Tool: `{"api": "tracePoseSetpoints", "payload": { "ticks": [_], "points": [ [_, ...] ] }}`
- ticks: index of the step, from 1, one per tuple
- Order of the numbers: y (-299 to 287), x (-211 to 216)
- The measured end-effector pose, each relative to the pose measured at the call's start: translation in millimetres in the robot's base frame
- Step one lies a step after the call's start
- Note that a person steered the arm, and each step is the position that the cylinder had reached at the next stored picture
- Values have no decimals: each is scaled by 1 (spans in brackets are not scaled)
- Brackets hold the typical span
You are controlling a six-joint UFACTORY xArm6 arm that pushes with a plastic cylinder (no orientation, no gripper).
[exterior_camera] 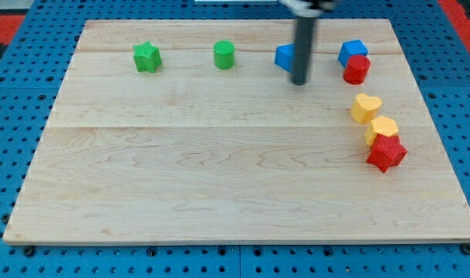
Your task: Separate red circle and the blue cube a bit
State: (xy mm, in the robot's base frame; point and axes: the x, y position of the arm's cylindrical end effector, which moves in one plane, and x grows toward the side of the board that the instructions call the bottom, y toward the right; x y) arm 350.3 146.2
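The red circle (pixel 356 69) sits near the view's top right, touching the lower side of the blue cube (pixel 352 52). My dark rod comes down from the view's top; my tip (pixel 299 81) rests on the board to the left of both blocks, roughly 60 pixels from the red circle. The rod partly covers a second blue block (pixel 284 57), whose shape I cannot make out fully.
A green star (pixel 147 57) and a green cylinder (pixel 224 55) lie at the top left. A yellow heart (pixel 366 107), a yellow hexagon-like block (pixel 382 128) and a red star (pixel 386 153) stand in a column at the right. The wooden board (pixel 219 170) lies on a blue pegboard.
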Motion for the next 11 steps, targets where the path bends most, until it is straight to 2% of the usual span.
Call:
{"api": "tracePoseSetpoints", "payload": {
  "ticks": [2, 3, 5, 11],
  "points": [
    [40, 30],
    [111, 14],
    [199, -37],
    [161, -40]
  ]
}}
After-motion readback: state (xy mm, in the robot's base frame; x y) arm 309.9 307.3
